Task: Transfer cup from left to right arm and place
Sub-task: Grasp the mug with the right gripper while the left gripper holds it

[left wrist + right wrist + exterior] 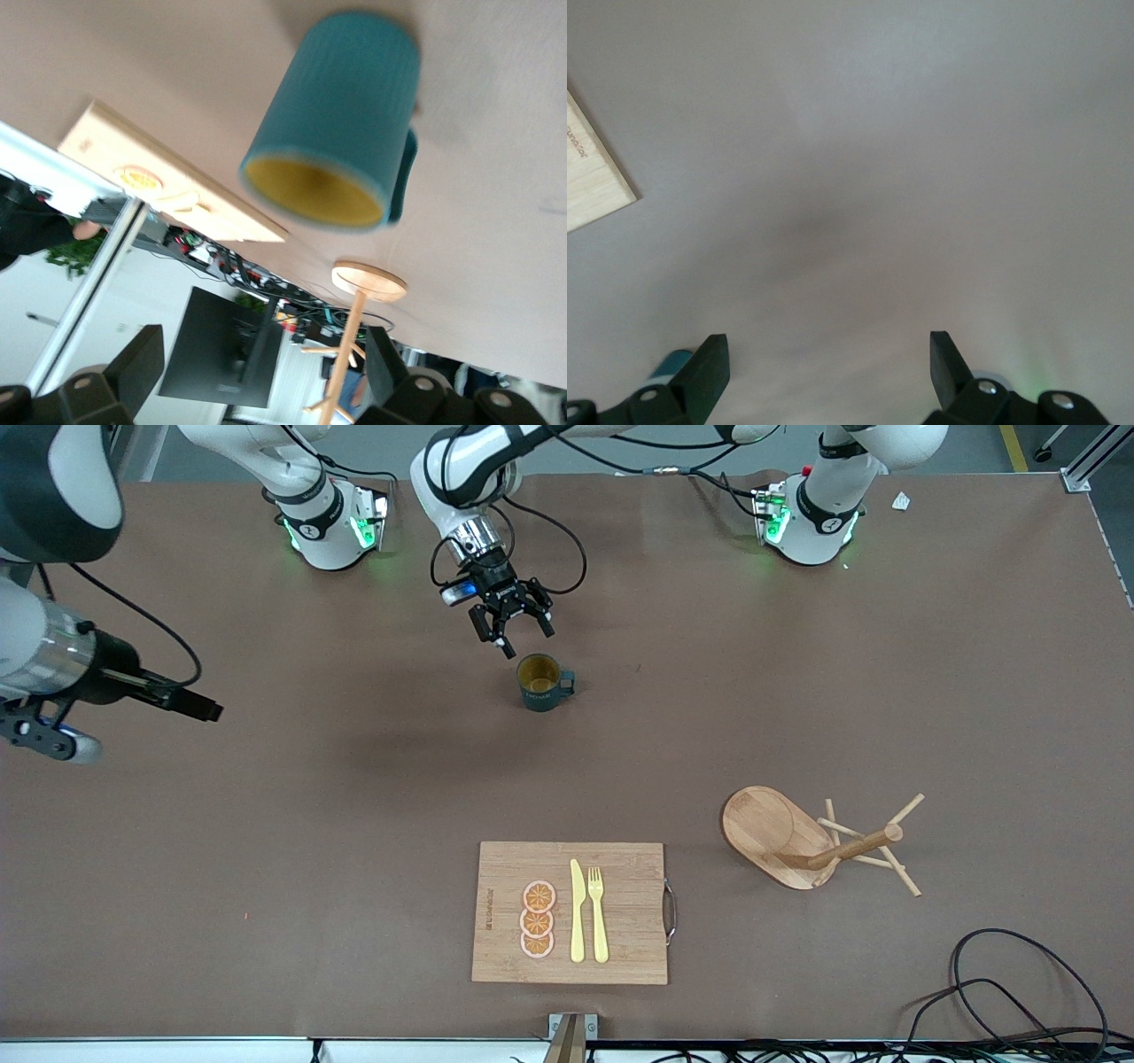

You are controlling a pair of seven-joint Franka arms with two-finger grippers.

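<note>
The cup [539, 682] stands upright on the bench [266, 850], mouth up, its handle turned toward the left arm's end of the bench. It sits about midway along the bench, farther from the front camera than the cutting board [620, 912], and well apart from it.

The left claw [514, 627] hangs in the air close above the cup, just off its rim on the side toward the robot bases. In the left wrist view the cup [341, 124] fills the space ahead of the claw [257, 376], with the mustard-tan inside visible and the handle at one side. The fingers stand wide apart and released, holding nothing and touching nothing. The cup's long axis runs vertically, so the coming grasp appears to call for a short descent that brings the fingers to either side of the ribbed wall or the rim.

The right claw [190, 701] waits over bare bench toward the right arm's end, well apart from the cup. Its fingers [709, 367] are likewise spread and empty. The left arm is therefore much the nearer of the two to the cup.

A wooden mug stand [815, 846] stands upright on the bench, nearer the front camera than the cup and toward the left arm's end.

Judged from this layout, the pick-up has not yet begun.
</note>
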